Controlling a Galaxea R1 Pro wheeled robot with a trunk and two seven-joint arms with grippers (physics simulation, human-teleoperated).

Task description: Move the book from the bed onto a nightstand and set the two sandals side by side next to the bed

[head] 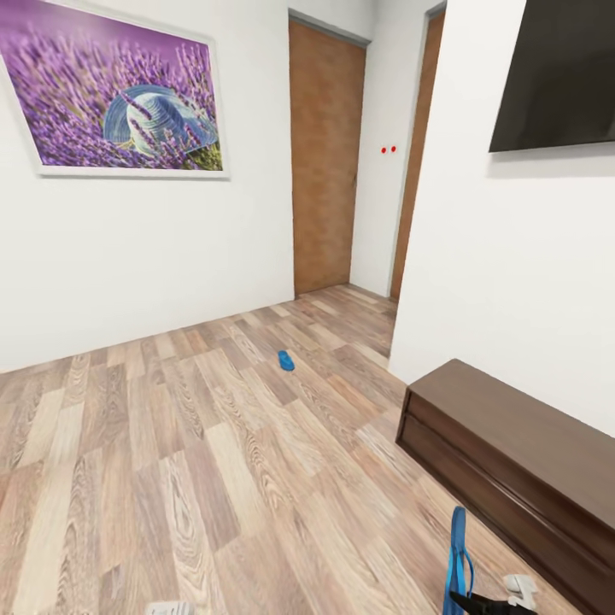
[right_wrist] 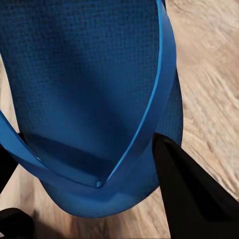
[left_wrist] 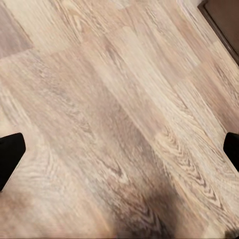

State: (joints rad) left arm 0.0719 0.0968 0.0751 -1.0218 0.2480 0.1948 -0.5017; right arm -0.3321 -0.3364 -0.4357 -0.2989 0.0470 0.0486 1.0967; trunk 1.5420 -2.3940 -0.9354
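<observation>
I have 1 bright blue sandal (right_wrist: 94, 99) with thin straps clamped in my right gripper (head: 478, 600), jaws closed on its toe end, sole on edge, long axis upright. The other sandal (head: 285, 360) lies flat on the floor (head: 171, 461) toward the door (head: 325, 162). My left gripper (left_wrist: 119, 149) has its jaws wide, holding nothing.

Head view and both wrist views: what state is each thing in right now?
Held sandal: clamped in the right hand, hanging upright off the floor.
Other sandal: lying flat on the floor.
Left hand: open, nothing held.
Door: closed.
TV: off.
</observation>
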